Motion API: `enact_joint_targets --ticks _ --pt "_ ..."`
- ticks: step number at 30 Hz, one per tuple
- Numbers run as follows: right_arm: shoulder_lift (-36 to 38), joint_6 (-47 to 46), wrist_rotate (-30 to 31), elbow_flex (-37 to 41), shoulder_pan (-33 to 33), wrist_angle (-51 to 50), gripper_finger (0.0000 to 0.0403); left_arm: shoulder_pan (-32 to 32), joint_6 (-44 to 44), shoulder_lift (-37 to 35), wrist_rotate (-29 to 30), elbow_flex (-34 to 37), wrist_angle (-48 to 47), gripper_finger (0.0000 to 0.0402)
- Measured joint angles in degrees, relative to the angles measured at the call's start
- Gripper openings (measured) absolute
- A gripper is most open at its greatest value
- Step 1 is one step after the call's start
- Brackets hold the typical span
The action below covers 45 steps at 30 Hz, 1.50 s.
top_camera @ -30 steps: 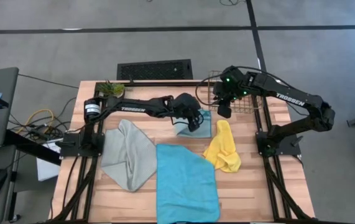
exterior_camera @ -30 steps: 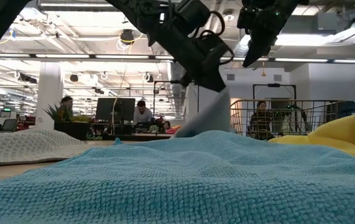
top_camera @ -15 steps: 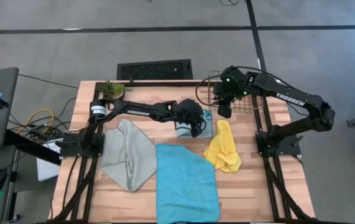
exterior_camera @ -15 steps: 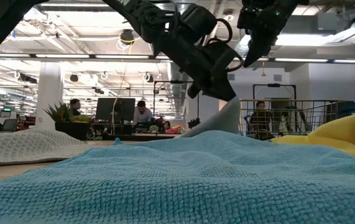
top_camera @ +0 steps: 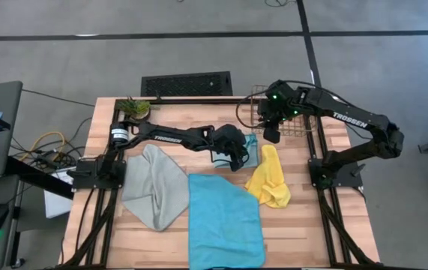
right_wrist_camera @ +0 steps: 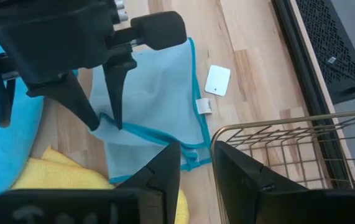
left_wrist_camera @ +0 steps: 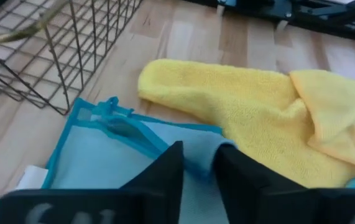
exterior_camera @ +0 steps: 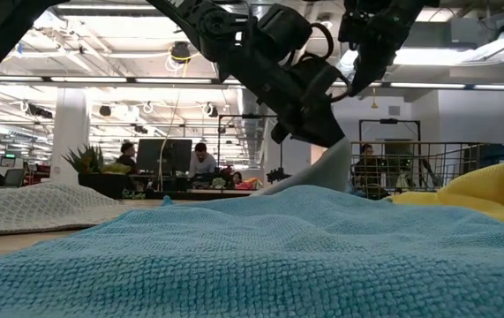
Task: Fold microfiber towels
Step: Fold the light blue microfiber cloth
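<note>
The pale blue towel (top_camera: 249, 147) lies on the wood beside the wire basket, one hemmed edge doubled over. My left gripper (top_camera: 236, 157) slants down at that edge, fingers (right_wrist_camera: 116, 106) apart with the raised cloth (left_wrist_camera: 197, 163) between them. My right gripper (top_camera: 270, 136) hangs open above the basket's near side, holding nothing. The yellow towel (top_camera: 268, 178) lies crumpled to the right. Near the front lies the cyan-blue towel (top_camera: 225, 217), spread flat. The grey-green towel (top_camera: 154, 184) is on the left. My left gripper has the pale blue towel's doubled-over edge (right_wrist_camera: 104, 123) between its parted fingers, coming from the table's left and slanting down. The cloth rises in a peak (exterior_camera: 338, 157) up to the fingertips. I cannot tell whether the fingers touch it.
A wire basket (top_camera: 252, 105) stands at the far right, close to both grippers. A white card (right_wrist_camera: 217, 79) lies on the wood by the pale blue towel. A small plant (top_camera: 133, 107) sits at the far left corner. Bare wood shows along the table's right edge.
My left gripper has gone down and toward the table's front edge, tipping further downward. The pale blue towel's lifted edge has gone with it, from a tall upright peak to a low one nearer the yellow towel. The rest of the towel has stayed on the table.
</note>
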<state>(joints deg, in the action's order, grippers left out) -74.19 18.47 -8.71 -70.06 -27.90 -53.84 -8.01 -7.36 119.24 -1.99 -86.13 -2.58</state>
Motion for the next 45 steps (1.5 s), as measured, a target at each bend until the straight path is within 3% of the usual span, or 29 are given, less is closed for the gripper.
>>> enact_joint_targets --ticks 10,16,22,30,36,45 --pt "0.00 0.03 -0.01 0.00 0.00 -0.15 0.0122 -0.06 -4.62 0.00 2.29 -0.02 2.72 0.0147" --pt "0.00 0.05 0.00 0.00 0.00 -0.15 0.0122 -0.06 -3.00 0.00 0.64 -0.61 2.43 0.0148" --pt "0.00 0.07 0.00 0.00 0.00 -0.15 0.0122 -0.14 4.55 0.00 1.01 -2.86 0.79 0.0148" --pt "0.00 1.43 -0.01 0.00 0.00 -0.15 0.0122 -3.14 4.74 -0.22 1.41 -4.18 -18.21 0.0148" --pt "0.00 1.65 0.00 0.00 0.00 -0.14 0.0122 -3.20 4.64 0.00 2.44 0.93 -18.62 0.0148" --pt "0.00 1.65 0.00 0.00 0.00 -0.13 0.0122 -3.01 4.53 3.88 2.98 1.03 -17.50 0.0148"
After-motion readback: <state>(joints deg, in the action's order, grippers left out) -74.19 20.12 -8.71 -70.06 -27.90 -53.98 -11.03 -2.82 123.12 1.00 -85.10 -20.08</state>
